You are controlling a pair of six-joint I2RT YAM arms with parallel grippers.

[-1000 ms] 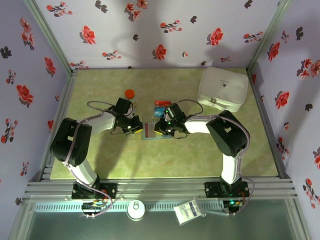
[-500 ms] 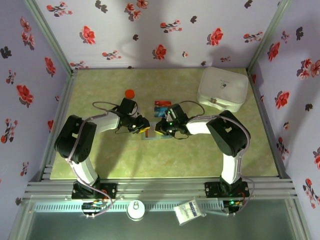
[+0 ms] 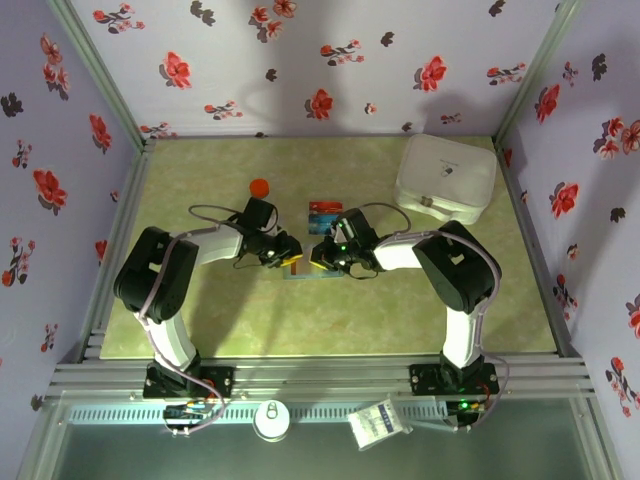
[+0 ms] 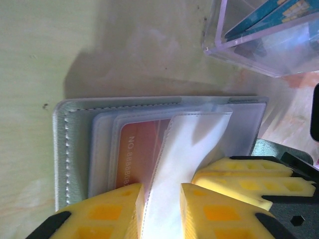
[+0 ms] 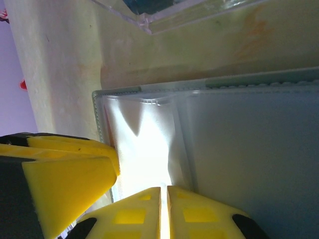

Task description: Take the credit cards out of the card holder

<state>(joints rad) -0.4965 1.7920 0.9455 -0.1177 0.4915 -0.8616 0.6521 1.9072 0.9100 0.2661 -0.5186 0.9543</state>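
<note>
Pale green marbled table boxed in by flowery wallpaper walls, that's the setup. The card holder is lying open roughly mid-table, right between my two grippers and just in front of the clear box. From my left wrist cam you get its grey stitched panel flat on the table with the clear sleeves fanned out on top; there's a red card tucked in one of those sleeves, number side up, so that one's not out yet.

My left gripper is at the holder's left side, fingers a little apart, with a clear sleeve flap coming up through the gap; honestly can't tell if the pads are pressing on it. My right gripper is on the opposite side, fingers closed down to a hairline with a bright bit of sleeve running into the seam, so it looks clamped on the card holder there.

The clear box has a couple of other cards in it, red and blue from above; the orange bottle cap sits behind my left gripper, not touching anything; the big white lidded container is off in the far right corner, well apart.
</note>
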